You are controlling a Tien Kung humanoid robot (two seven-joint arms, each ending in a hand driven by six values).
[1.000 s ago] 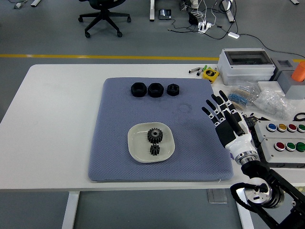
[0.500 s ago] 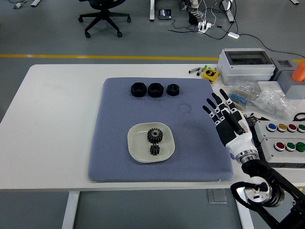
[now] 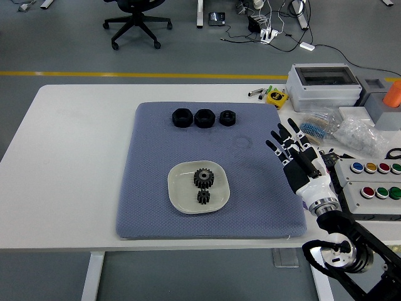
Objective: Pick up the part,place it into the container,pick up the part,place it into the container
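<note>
Head view: right hand (image 3: 294, 152) spread beside button box (image 3: 369, 182), well apart from gears (image 3: 202, 182) in dish (image 3: 180, 188)

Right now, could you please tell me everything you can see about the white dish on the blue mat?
The dish is a shallow, rounded-square piece in glossy off-white, ceramic or plastic by its look. It sits flat on the blue-grey mat, in the mat's near half, slightly left of centre. Two black gears lie in it: a larger gear farther back and a smaller gear just in front. No hand touches it; the right hand hovers open to its right.
</note>
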